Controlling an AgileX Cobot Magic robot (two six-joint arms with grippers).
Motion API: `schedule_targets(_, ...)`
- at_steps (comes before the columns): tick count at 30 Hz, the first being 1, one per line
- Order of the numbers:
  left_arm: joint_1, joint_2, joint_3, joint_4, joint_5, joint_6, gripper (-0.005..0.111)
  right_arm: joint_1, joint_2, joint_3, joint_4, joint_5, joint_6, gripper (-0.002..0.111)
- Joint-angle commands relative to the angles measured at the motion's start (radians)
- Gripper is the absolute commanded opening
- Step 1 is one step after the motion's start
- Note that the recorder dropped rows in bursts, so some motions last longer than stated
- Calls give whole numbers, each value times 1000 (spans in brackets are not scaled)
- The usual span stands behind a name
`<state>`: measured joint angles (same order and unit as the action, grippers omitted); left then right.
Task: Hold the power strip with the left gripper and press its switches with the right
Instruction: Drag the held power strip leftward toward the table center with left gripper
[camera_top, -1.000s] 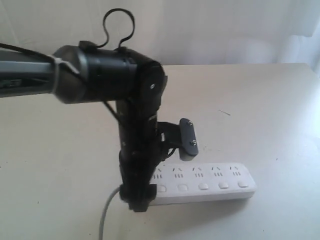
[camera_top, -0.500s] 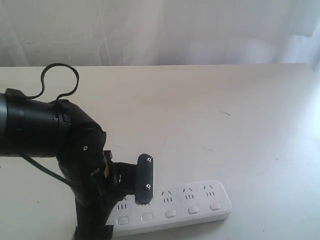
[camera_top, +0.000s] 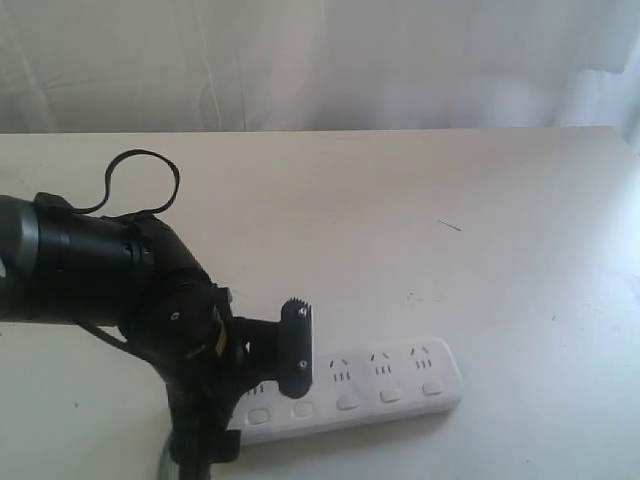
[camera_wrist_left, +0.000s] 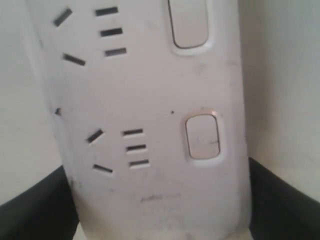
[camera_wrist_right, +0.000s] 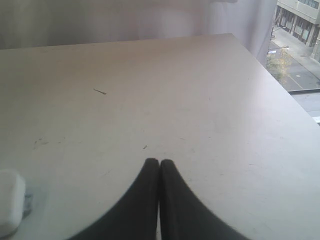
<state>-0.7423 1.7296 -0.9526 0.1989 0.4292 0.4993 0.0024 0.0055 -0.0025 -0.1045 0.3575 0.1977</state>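
The white power strip (camera_top: 400, 375) is held a little above the table near the front edge, its row of switches (camera_top: 347, 402) along the near side. My left gripper (camera_top: 250, 405) straddles the strip's left end, one finger (camera_top: 297, 345) behind it and the other in front. In the left wrist view the strip (camera_wrist_left: 150, 100) fills the gap between both black fingers (camera_wrist_left: 280, 200), which touch its sides; two switches (camera_wrist_left: 202, 136) show. My right gripper (camera_wrist_right: 159, 162) is shut on nothing above bare table, with the strip's end (camera_wrist_right: 10, 207) off to one side. It is out of the exterior view.
The beige table (camera_top: 450, 220) stretches back to a white curtain (camera_top: 350, 60). A bit of grey cord (camera_top: 165, 462) shows under the left arm. The table's right edge and a window onto a street (camera_wrist_right: 300, 50) appear in the right wrist view.
The left arm has swung left and lower, and the power strip has moved with it to the left and nearer the front edge. In the last half second the strip shifted slightly back.
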Motion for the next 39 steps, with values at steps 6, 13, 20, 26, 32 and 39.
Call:
schedule_targets(6, 66, -6, 20, -4, -217, -25, 0, -2, -5, 3, 0, -6, 1, 0)
schedule_targets(13, 136, -6, 60, -11, -288, -20, 0, -2, -5, 3, 0, -6, 1, 0)
schedule_targets(20, 123, -6, 75, -14, -335, -8, 0, -2, -5, 3, 0, -6, -1, 0)
schedule_targets(26, 101, -6, 107, -14, -349, -6, 0, -2, -5, 3, 0, -6, -1, 0)
schedule_targets(32, -1, -6, 107, -15, -327, 1, 0, -2, -5, 3, -7, -8, -9, 0)
schedule_targets(39, -49, -6, 108, -62, -207, 87, 0, -2, -5, 3, -96, -74, -18, 0)
